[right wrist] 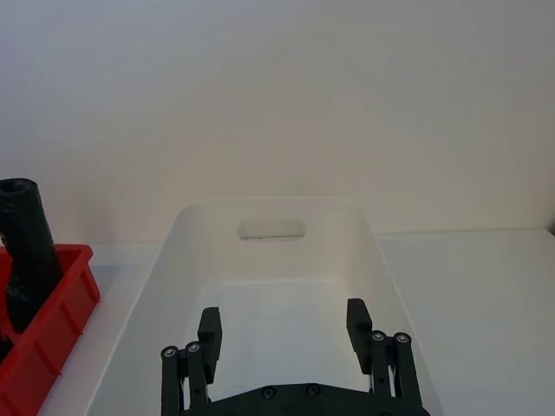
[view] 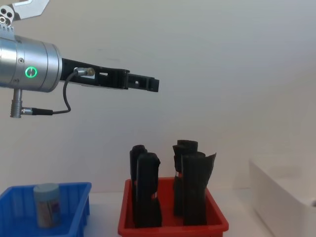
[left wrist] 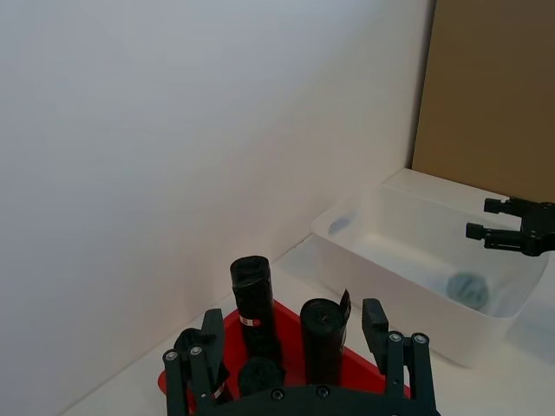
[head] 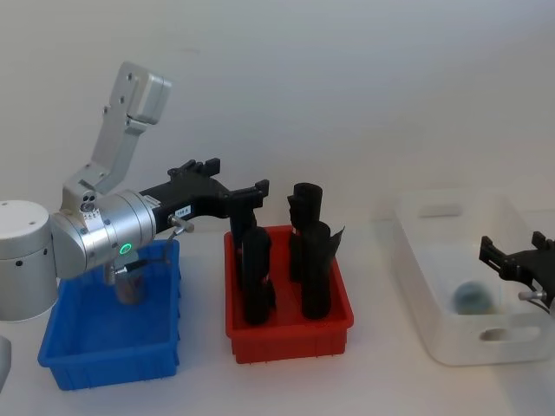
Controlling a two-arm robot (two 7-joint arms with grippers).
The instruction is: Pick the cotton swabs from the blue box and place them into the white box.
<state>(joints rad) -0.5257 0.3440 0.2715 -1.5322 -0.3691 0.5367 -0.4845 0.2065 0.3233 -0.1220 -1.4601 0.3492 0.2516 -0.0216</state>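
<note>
Head view: a shallow bright blue plastic box (head: 104, 342) sits toward the desk's (head: 373, 386) left edge, a red plastic bin (head: 286, 334) of tall black rolled packs (head: 314, 269) stands at the middle, and a plain white rectangular plastic box (head: 434, 329) lies toward the right edge. One small clear cotton swab jar with a pale grey-blue lid (view: 47, 205) stands upright in the blue box, toward its far wall and partly hidden behind the left arm. A second such jar (head: 474, 297) rests inside the white box, toward its near end. The left gripper (head: 238, 178) is held high above the red bin's far left corner, its fingers spread wide with nothing between them. The right gripper (head: 513, 247) hangs over the white box's right side near the desk's right edge, likewise spread apart and empty.
</note>
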